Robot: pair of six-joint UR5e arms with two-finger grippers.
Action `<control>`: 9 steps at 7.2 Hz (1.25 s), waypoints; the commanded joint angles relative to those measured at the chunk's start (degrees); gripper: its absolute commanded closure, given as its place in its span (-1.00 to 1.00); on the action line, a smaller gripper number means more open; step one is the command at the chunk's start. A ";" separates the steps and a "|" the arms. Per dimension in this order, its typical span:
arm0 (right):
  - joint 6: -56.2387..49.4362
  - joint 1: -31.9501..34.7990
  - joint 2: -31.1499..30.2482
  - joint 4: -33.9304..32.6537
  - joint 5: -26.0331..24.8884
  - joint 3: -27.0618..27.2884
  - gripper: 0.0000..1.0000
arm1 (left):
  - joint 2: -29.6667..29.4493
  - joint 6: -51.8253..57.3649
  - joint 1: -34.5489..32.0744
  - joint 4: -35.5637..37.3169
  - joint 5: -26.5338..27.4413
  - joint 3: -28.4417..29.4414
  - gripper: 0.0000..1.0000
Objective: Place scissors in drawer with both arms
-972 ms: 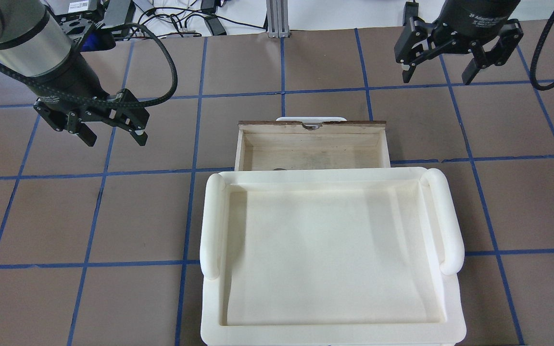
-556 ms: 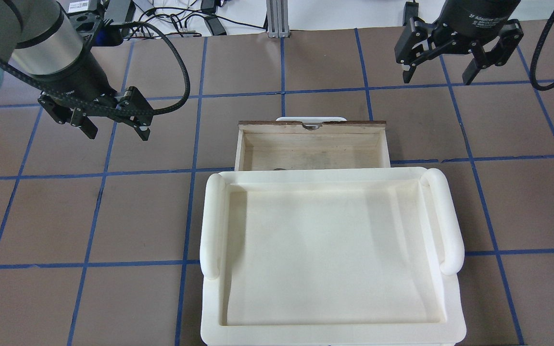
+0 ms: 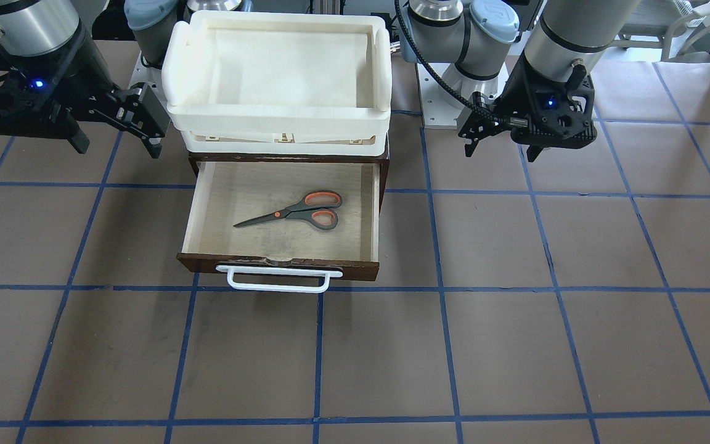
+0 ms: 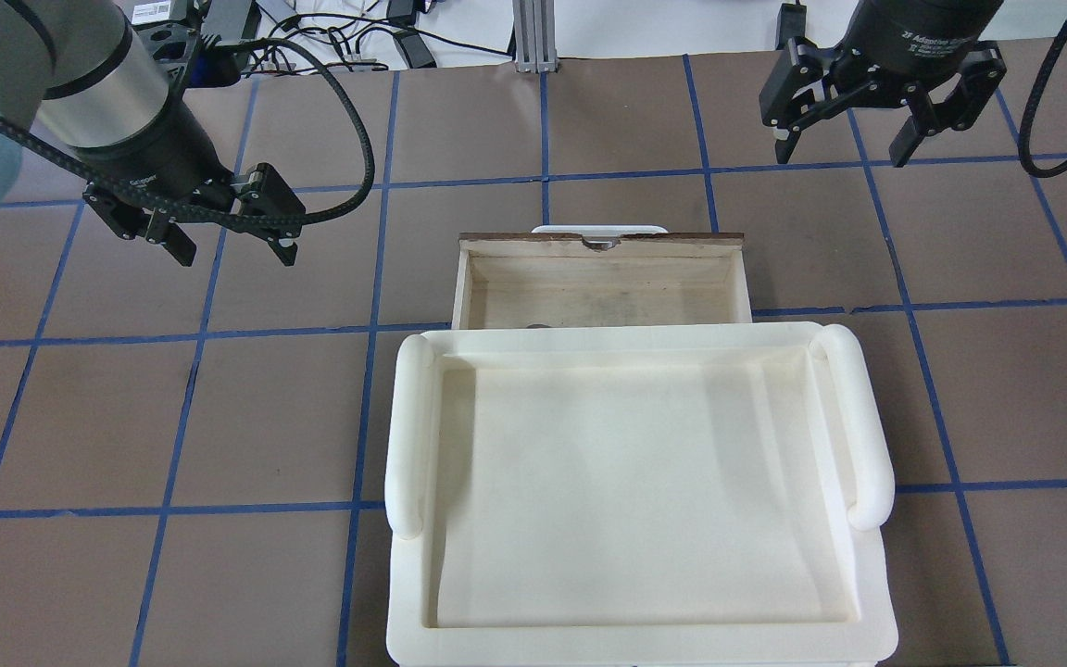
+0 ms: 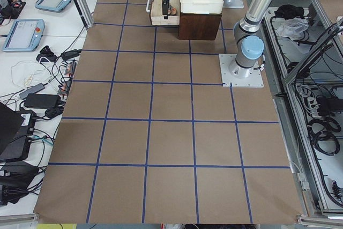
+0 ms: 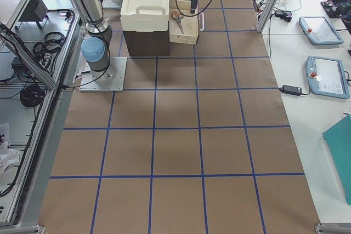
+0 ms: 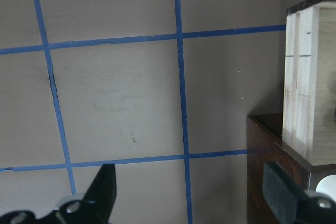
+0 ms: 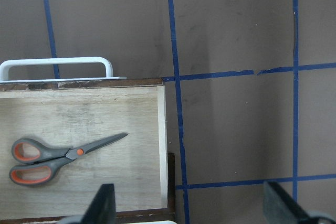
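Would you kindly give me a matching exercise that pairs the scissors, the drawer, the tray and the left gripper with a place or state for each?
Things:
1. scissors
2. drawer
3. tray
4. left gripper

Places or states:
A. sitting above the drawer
B. pulled open
C. open, holding nothing
D. lying flat inside the drawer

Pairs: 1-D, 2-B, 3-A, 4-C

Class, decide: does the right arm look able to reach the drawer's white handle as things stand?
Probably yes. The right gripper hangs empty, jaws open, above bare table beside the drawer. The handle sticks out from the drawer's front with nothing around it.
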 commanded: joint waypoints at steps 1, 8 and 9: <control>-0.02 0.00 0.00 -0.05 -0.08 0.04 -1.00 | 0.05 -0.57 -0.35 0.58 0.02 -0.15 -0.99; -0.02 0.00 0.00 0.04 -0.17 0.04 -1.00 | 0.14 -0.22 -0.44 1.20 0.02 -0.15 -0.99; -0.02 0.00 0.00 0.04 -0.08 0.04 -1.00 | 0.23 -0.74 -0.52 1.11 -0.15 -0.15 -0.99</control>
